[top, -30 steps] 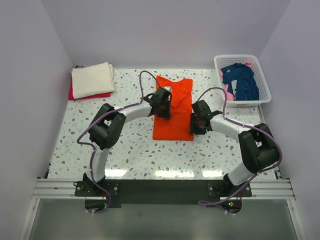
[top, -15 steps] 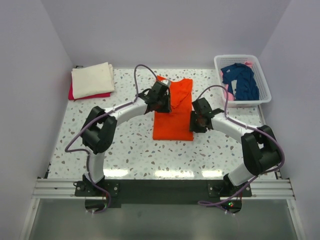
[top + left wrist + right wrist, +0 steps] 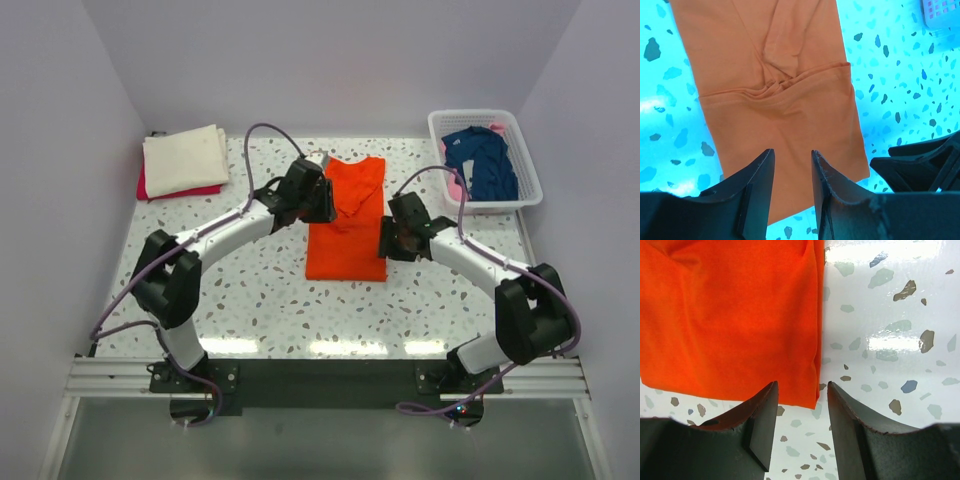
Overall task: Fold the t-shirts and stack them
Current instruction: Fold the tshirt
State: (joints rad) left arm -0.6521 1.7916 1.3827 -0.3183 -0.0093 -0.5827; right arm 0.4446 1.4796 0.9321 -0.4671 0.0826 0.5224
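Terrazzo table (image 3: 260,290), folded orange t-shirt (image 3: 348,235)

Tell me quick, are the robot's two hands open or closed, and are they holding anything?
Left gripper: open, holding nothing, over the orange t-shirt.
Right gripper: open, holding nothing, over that t-shirt's corner.

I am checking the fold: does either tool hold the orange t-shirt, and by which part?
Nothing is held. The left tool and the right tool both stand open over the orange t-shirt.
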